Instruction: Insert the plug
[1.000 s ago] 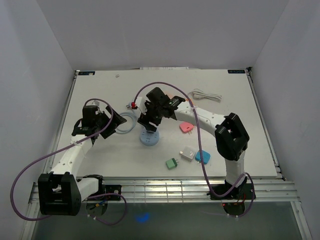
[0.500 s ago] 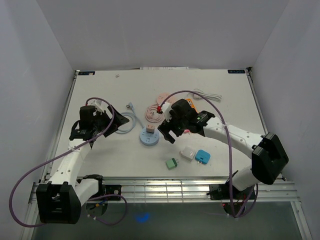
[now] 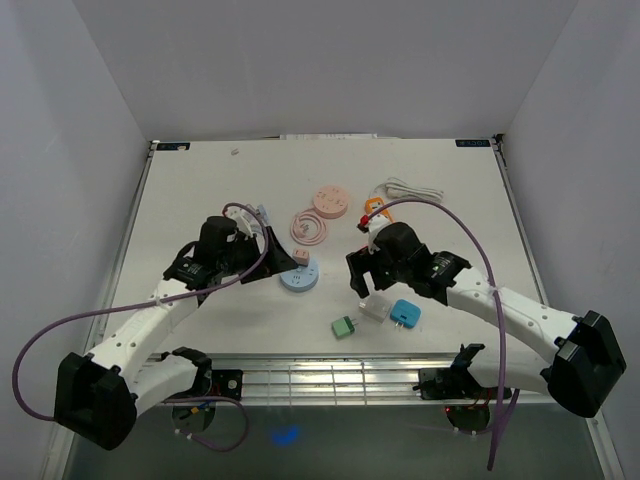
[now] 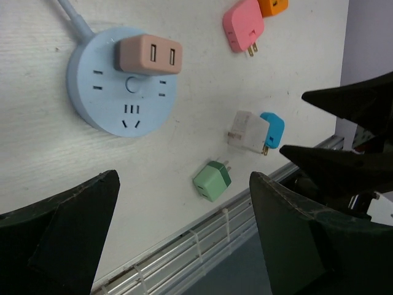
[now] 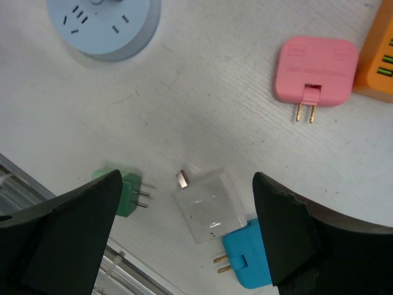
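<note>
A round light-blue socket hub [image 3: 298, 279] [image 4: 123, 92] lies mid-table, with a pinkish-tan plug [image 3: 300, 257] [image 4: 148, 54] seated in its top. My left gripper [image 3: 267, 258] [image 4: 184, 239] hovers just left of the hub, open and empty. My right gripper [image 3: 362, 280] [image 5: 187, 239] hangs open to the hub's right, above the loose white plug [image 5: 209, 206] [image 3: 377, 308]. Nothing is between its fingers. Only the hub's edge [image 5: 107, 24] shows in the right wrist view.
Loose plugs lie near the front edge: green [image 3: 345, 327] [image 5: 126, 193], blue [image 3: 405, 313] [image 5: 249, 261], and pink [image 5: 316, 70] further back. An orange adapter [image 3: 375, 207], a pink round hub [image 3: 330, 203] with coiled cord [image 3: 308, 227] and a white cable [image 3: 415, 190] lie behind.
My right gripper has moved away from the pinkish plug on the blue hub, opened a little wider, and drawn back to the near right over the loose plugs. My left arm has swung right toward the hub.
</note>
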Motion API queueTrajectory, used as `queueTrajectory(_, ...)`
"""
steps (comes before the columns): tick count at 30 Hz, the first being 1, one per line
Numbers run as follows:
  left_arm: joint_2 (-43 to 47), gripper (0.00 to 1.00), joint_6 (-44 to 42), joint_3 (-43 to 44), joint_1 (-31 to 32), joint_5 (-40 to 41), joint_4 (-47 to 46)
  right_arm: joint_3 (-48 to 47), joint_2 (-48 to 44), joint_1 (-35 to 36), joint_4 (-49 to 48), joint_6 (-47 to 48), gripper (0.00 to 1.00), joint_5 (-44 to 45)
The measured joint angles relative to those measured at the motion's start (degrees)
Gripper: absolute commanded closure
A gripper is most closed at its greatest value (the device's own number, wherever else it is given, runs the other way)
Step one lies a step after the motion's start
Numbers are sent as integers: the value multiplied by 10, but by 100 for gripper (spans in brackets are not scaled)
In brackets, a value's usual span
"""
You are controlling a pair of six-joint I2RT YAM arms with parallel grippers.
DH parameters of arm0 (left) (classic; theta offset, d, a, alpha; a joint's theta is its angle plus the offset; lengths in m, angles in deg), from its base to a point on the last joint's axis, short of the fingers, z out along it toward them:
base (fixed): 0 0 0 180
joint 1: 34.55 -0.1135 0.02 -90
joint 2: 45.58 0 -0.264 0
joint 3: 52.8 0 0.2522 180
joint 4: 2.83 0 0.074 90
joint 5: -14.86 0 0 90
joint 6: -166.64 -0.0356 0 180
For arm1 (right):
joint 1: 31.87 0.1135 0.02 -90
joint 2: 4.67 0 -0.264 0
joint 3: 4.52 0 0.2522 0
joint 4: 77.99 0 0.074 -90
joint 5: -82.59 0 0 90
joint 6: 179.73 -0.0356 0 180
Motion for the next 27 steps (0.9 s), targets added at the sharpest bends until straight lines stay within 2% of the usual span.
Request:
queueTrajectory(5, -18, 2, 17, 2, 86, 38, 1, -12, 2, -7, 12, -39, 13, 41)
queueTrajectory(15, -28, 2, 49, -16, 250, 107, -13, -19, 16, -15, 25, -72, 12, 65)
queueTrajectory(22, -60, 2, -24, -27, 329, 130, -58, -18, -3, -62, 28, -101, 11, 72)
queueTrajectory(27, -61, 2, -102, -75, 337, 118, -171, -13, -33, -117, 28, -111, 11, 64)
